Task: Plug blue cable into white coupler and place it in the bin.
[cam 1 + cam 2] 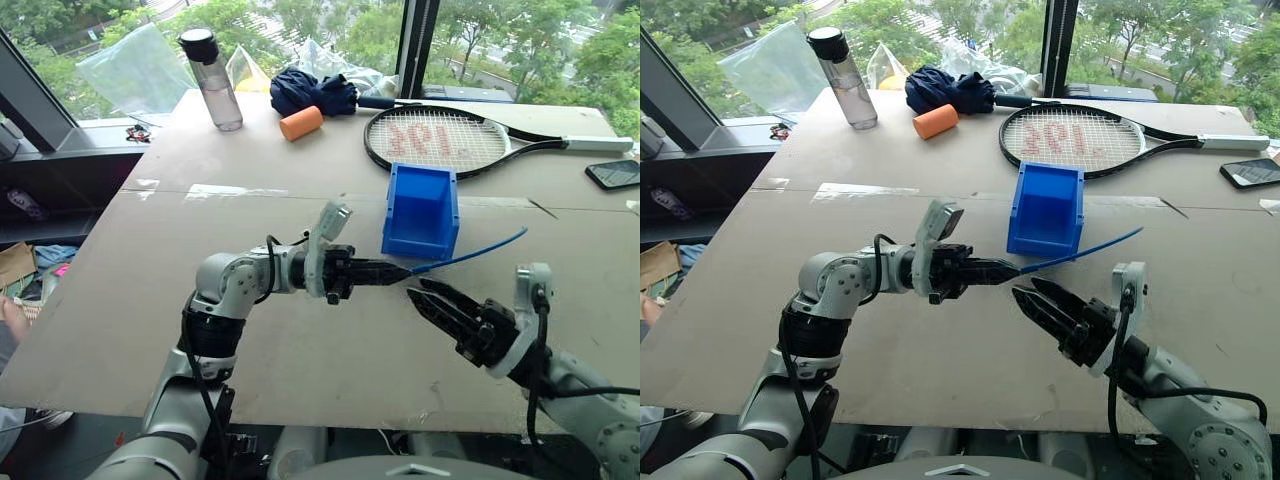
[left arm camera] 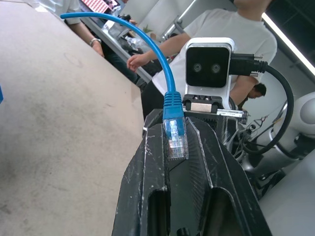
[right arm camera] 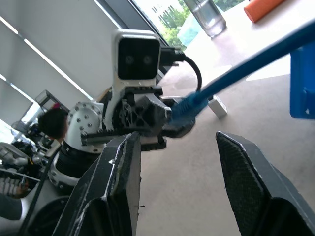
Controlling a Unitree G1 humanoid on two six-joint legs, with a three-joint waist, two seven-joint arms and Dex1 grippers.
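The left end effector [image 1: 400,272] is clamped on the plug end of the blue cable [image 1: 470,252], held above the worktop [image 1: 300,190]. The cable's length runs right and slightly far, past the near side of the bin [image 1: 421,211]. The right end effector [image 1: 428,297], fingers parted and empty, sits just right and near of the plug, the closer arm. The white coupler [image 3: 217,106] lies on the worktop beyond the left end effector.

Blue cable [image 1: 470,252] lifted off the surface [image 1: 300,360], clear plug [image 2: 176,142] pinched at one end, rest arcing free. Blue bin [image 1: 421,211] upright behind. White coupler [image 3: 217,106] lying flat.
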